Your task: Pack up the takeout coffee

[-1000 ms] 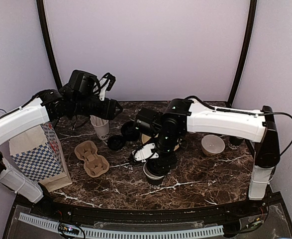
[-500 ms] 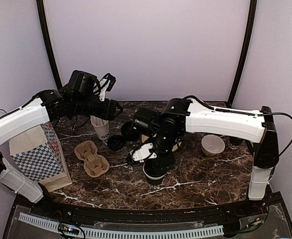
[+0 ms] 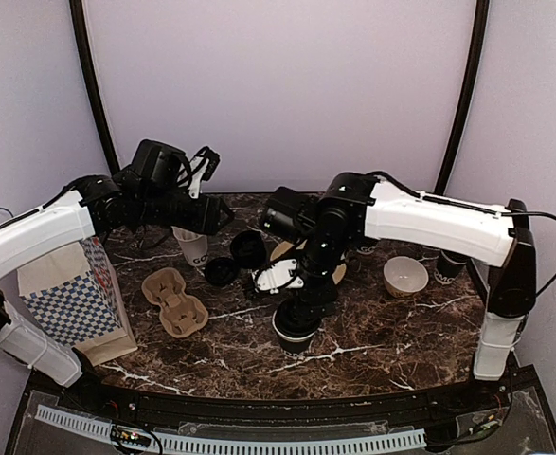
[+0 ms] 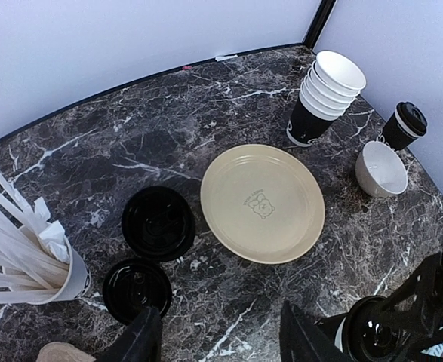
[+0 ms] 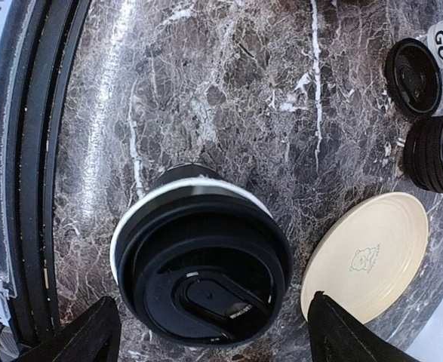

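**Top external.** Item: takeout coffee. One lidded cup (image 3: 293, 332) stands upright on the desk (image 3: 382, 332) at front middle, directly under the right claw (image 3: 303, 305); a second lidded cup (image 3: 448, 268) stands far right, near the bowl (image 3: 405, 276); the cardboard carrier (image 3: 175, 301) lies to the left, well apart from the first cup; the chequered bag (image 3: 69, 294) stands to the left of it; the left claw (image 3: 217, 216) hangs over the straw cup (image 3: 194, 245).

**Left wrist.** The left claw's fingers (image 4: 142, 339) are parted with bare desk between them, nothing held; also in view are a stack of open cups (image 4: 328, 94), the second lidded cup, two loose lids (image 4: 158, 222) and the plate (image 4: 263, 204).

**Right wrist.** The right claw's jaws are spread wider than the lid (image 5: 206, 275); one finger (image 5: 93, 335) lies to each side, and no contact shows, so nothing is gripped; a white crescent of rim shows at the lid's left edge, so the lid may sit slightly off-centre, though this is uncertain.

**Handling (judged).**
- Weight: light if empty; the contents cannot be told with the lid on, so treat the cup as full and keep it upright.
- Wall: thin paper that dents under a hard squeeze.
- Lid: slick plastic, likely to pop off if pulled or pinched.
- Grip: take hold across the wall below the rim, where the rim stiffens it, with moderate closing; do not lift by the lid.
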Tool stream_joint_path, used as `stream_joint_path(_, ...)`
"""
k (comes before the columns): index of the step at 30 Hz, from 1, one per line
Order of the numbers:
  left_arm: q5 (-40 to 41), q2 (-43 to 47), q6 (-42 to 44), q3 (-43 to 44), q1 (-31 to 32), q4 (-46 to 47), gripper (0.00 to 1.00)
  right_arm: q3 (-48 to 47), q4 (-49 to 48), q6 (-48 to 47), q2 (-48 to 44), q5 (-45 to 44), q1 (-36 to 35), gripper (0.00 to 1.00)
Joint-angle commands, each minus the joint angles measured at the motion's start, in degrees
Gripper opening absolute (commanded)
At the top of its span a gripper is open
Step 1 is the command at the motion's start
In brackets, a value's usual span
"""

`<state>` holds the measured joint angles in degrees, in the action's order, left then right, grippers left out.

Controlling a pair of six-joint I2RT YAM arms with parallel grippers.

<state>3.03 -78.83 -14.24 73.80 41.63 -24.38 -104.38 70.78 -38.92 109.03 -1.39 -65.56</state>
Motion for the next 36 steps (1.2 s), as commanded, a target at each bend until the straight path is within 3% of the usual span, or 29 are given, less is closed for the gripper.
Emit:
stream_joint_path(1, -4.56, 2.34, -3.55, 0.03, -0.23, -2.32, 0.55, -1.76, 1.19, 0.21, -6.67, 6.58, 7.07, 0.85)
stream_joint_path(3, -10.13, 2.29, -4.76, -0.58, -0.25, -3.13, 0.54, -0.53, 0.26, 0.78, -9.01, 11.33, 11.3, 0.8)
stream_joint_path(9, -15.39, 3.58, -3.9, -6.41, 2.57, -4.56, 0.48, 11.12, -7.8, 7.59, -13.78, 25.45, 23.23, 0.63)
stream_joint_path(14, -18.72, 2.72, -4.12, -10.73, 6.76, -2.92, 0.49, 19.18, -12.29, 11.32, -12.65, 30.93, 24.87, 0.52)
stream_joint_path(23, -20.46, -0.51, -4.63, -11.79, 10.68, -1.45, 0.52, 20.13, -15.6, 13.34, -9.61, 29.75, 23.62, 0.51)
stream_joint_path(30, -13.15, 0.7, -6.42, -12.29, 10.67, -2.1, 0.54, 17.66, -15.59, 13.75, -6.74, 27.82, 20.7, 0.51)
stream_joint_path(36, -12.35, 1.49, -6.8, -13.08, 10.71, -2.3, 0.55, 16.21, -14.95, 13.56, -5.38, 27.32, 18.84, 0.51)
